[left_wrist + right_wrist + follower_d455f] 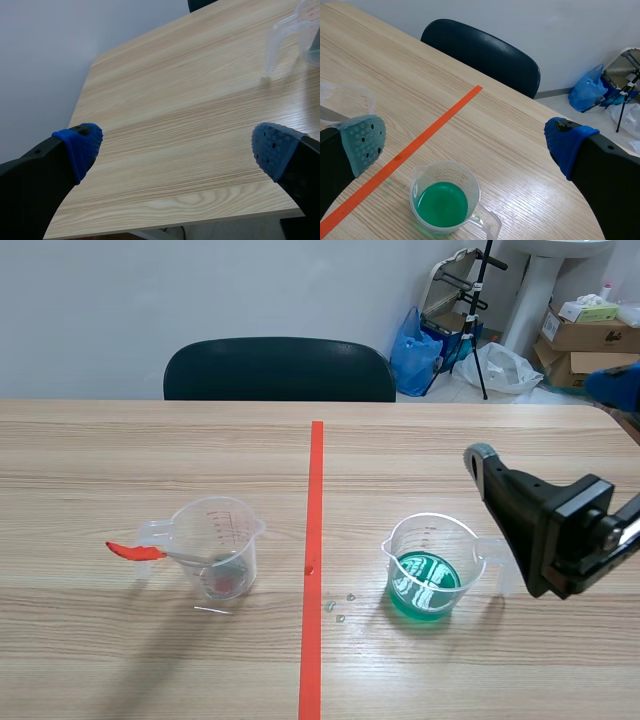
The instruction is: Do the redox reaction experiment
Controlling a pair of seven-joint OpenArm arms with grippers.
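A clear beaker (215, 558) stands left of the orange line, holding a spoon with a red handle (135, 551). Right of the line a second beaker (430, 568) holds green liquid (442, 204). My right gripper (465, 145) is open above and beside the green beaker (445, 202), which lies ahead between its fingers. In the scene view the right arm (545, 525) hangs just right of that beaker. My left gripper (175, 147) is open over bare table near its left edge, with the clear beaker's handle (280, 37) far ahead to the right. The left arm does not show in the scene view.
A few small droplets (340, 605) lie on the table between the orange line and the green beaker. A dark chair (280, 370) stands behind the far table edge. Boxes (590, 335) and bags (415, 355) sit on the floor at the back right.
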